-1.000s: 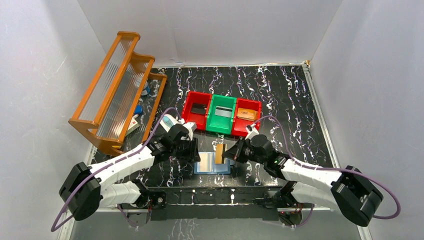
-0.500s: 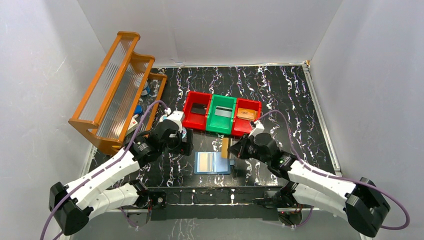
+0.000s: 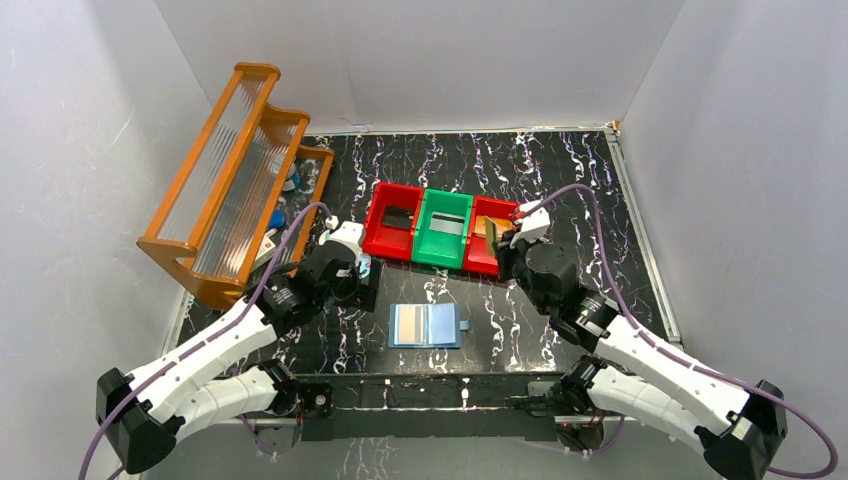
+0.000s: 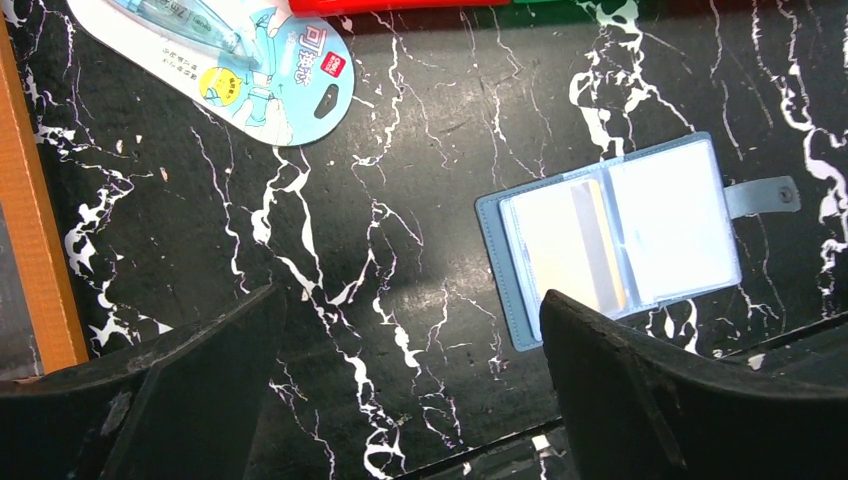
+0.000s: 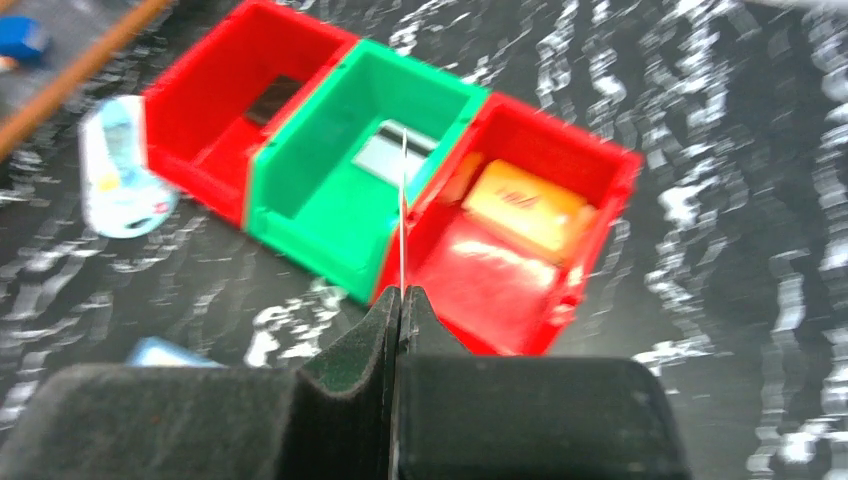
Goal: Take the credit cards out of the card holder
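The right jaws, clamped on a tan credit card (image 5: 403,200) held edge-on over the wall between the green bin (image 5: 320,235) and the right red bin (image 5: 590,235), should shift squarely over one bin before releasing, while the left jaws hang wide apart, left of the open card holder (image 3: 427,325) on the bench (image 3: 520,170).

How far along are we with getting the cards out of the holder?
Done: a black card, a grey card and an orange card lie in the bins. In hand: the right hand pinches a fourth card edge-on above them. Left: the holder shows at least one further card; the left hand is open, empty.
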`<state>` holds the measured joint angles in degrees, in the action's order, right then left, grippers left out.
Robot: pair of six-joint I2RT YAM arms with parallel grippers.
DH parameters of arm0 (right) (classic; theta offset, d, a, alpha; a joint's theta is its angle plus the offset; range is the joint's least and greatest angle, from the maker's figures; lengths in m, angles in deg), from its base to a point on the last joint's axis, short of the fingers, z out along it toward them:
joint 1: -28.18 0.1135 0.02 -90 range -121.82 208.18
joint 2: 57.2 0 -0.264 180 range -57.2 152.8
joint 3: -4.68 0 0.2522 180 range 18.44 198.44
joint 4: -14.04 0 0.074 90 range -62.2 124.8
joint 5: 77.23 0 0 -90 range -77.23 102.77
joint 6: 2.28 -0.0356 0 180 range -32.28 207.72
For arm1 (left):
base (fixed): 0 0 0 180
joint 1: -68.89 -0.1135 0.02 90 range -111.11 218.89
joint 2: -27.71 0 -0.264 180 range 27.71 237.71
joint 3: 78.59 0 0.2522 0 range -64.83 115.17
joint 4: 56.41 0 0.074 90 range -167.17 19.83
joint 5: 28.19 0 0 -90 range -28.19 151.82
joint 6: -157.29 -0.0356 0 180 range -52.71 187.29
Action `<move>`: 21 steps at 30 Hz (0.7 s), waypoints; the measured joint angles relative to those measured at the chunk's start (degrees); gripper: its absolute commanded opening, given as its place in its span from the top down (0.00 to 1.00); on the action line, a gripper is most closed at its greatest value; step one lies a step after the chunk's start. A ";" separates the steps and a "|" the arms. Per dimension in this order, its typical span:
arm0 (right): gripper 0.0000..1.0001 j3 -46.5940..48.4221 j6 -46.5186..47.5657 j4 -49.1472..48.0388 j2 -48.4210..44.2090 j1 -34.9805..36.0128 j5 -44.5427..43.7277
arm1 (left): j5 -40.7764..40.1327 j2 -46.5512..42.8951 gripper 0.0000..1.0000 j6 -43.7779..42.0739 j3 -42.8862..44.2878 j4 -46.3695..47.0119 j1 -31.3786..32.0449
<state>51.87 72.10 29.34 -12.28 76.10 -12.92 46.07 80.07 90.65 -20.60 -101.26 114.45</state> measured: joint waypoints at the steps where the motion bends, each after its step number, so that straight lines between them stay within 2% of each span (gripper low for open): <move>1: 1.00 0.63 3.69 -0.11 0.09 0.00 -1.57 | -0.02 0.26 0.02 -0.09 0.02 -0.02 0.00; 6: 1.00 0.98 22.10 -2.12 3.89 -0.31 -5.51 | -0.26 0.87 0.02 -0.44 0.02 -0.44 0.00; 9: 1.00 1.68 31.12 -2.38 9.60 -2.56 -3.50 | -0.39 0.90 0.02 -0.46 0.02 -0.48 0.00; 15: 1.00 6.19 42.25 -2.54 19.67 -10.29 4.94 | -0.81 0.87 0.02 -0.48 0.00 -0.50 0.00; 21: 1.00 10.75 48.50 -3.39 28.39 -15.56 13.66 | -1.42 0.81 0.02 -0.66 0.02 -0.63 0.00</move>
<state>62.62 120.60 25.95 16.12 60.54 0.74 44.65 80.88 89.99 -20.58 -101.89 114.45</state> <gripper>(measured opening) 0.063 0.983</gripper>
